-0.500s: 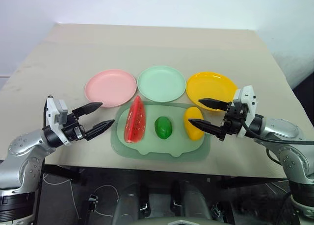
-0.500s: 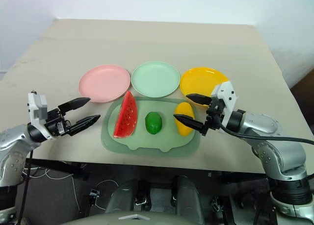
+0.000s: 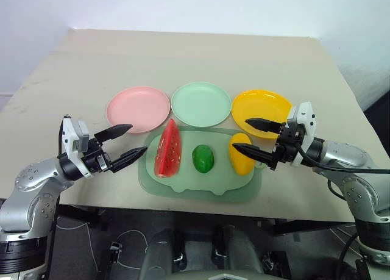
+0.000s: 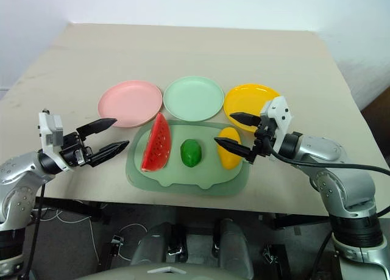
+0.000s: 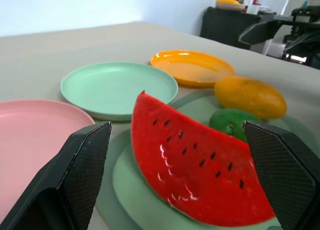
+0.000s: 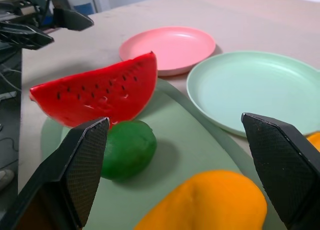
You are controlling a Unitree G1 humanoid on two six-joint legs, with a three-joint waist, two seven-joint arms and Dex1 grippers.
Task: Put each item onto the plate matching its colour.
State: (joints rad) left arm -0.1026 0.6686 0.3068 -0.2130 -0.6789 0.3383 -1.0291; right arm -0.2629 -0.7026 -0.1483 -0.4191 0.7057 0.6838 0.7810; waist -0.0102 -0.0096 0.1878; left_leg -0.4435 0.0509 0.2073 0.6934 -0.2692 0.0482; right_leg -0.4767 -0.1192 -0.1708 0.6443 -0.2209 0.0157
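Three toy foods lie in a row on a pale green mat: a red watermelon wedge, a green oval fruit and a yellow oblong fruit. Behind the mat stand a pink plate, a mint green plate and a yellow plate, all bare. My left gripper hovers open just left of the watermelon wedge, pointing at it. On the other side, my right gripper is open over the yellow fruit, its fingertips straddling it without touching.
The mat lies near the front edge of the beige table. Bare tabletop stretches behind the plates and to both sides. The mat has a small tab at its right edge.
My left gripper has crept a little to the right, toward the watermelon wedge. The right gripper has barely shifted. The toy foods and plates lie as before.
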